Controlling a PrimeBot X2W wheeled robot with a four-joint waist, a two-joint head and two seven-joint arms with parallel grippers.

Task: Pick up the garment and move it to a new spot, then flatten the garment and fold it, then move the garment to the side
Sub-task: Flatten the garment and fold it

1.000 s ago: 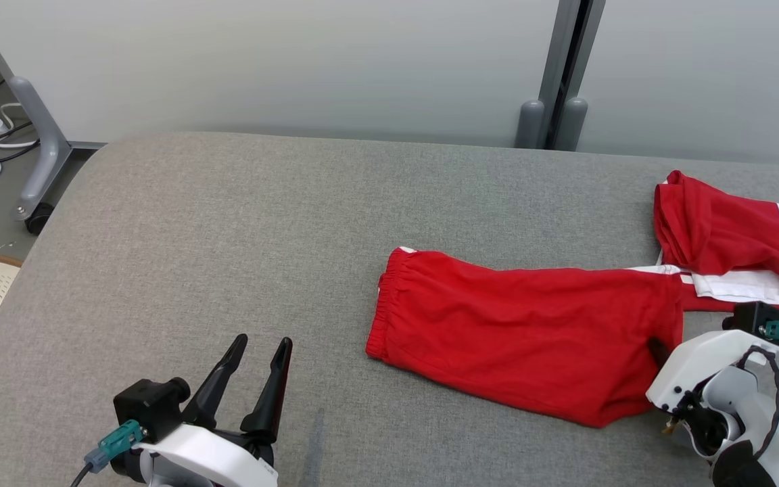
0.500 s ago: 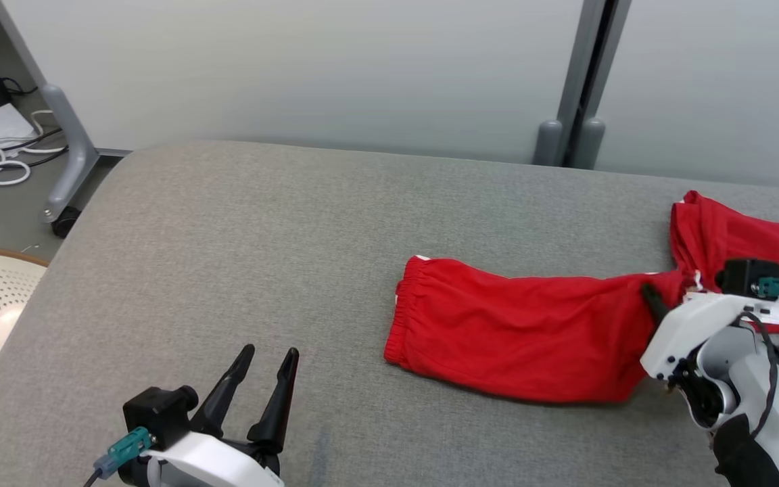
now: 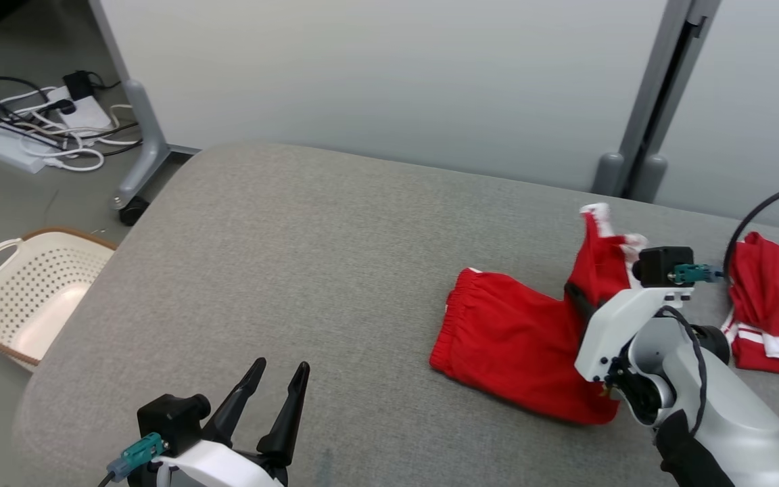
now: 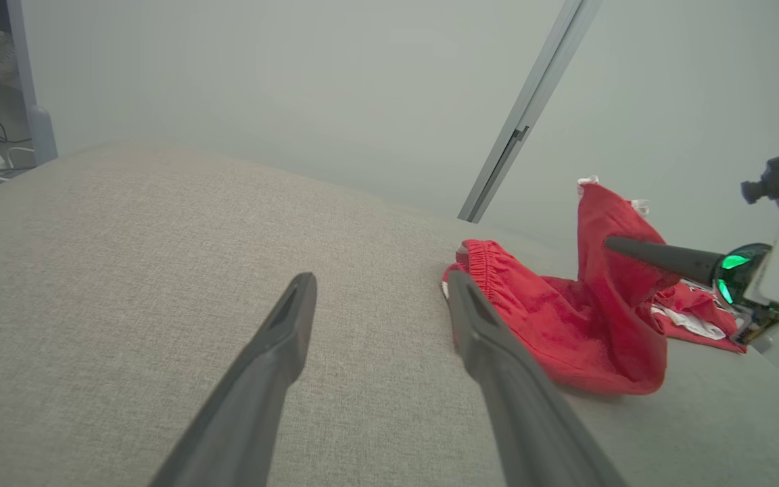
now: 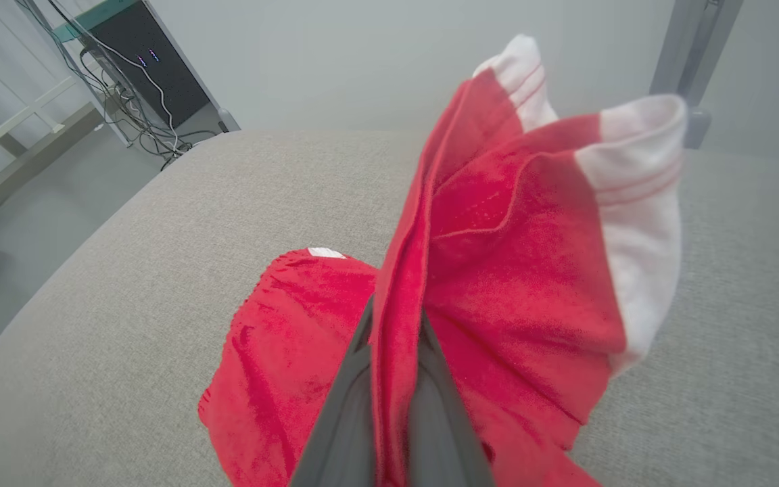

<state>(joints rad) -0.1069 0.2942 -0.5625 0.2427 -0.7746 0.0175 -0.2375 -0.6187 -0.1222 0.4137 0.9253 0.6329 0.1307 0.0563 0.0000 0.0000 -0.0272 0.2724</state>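
The garment is a pair of red shorts (image 3: pixel 504 338) with white trim, lying on the grey padded table (image 3: pixel 295 257) right of centre. Its waistband end rests on the surface. My right gripper (image 3: pixel 573 294) is shut on the leg end and holds it raised, white hem uppermost. The right wrist view shows the cloth (image 5: pixel 511 270) pinched between the right gripper's (image 5: pixel 396 325) two fingers. My left gripper (image 3: pixel 280 368) hovers open and holds nothing near the table's front edge, well left of the shorts. From the left wrist, the left gripper (image 4: pixel 379 291) points at bare table, with the shorts (image 4: pixel 552 318) off to the right.
A second red piece with white trim (image 3: pixel 775 297) lies at the table's far right. On the floor to the left stands a cream perforated basket (image 3: pixel 31 297), with cables and power strips (image 3: pixel 38 135) behind it. A grey post (image 3: pixel 660 101) rises behind the table.
The head camera has turned, shifting the whole picture. My right gripper has lifted the shorts' leg end off the table and drawn it away from the other red piece. The left gripper stays open.
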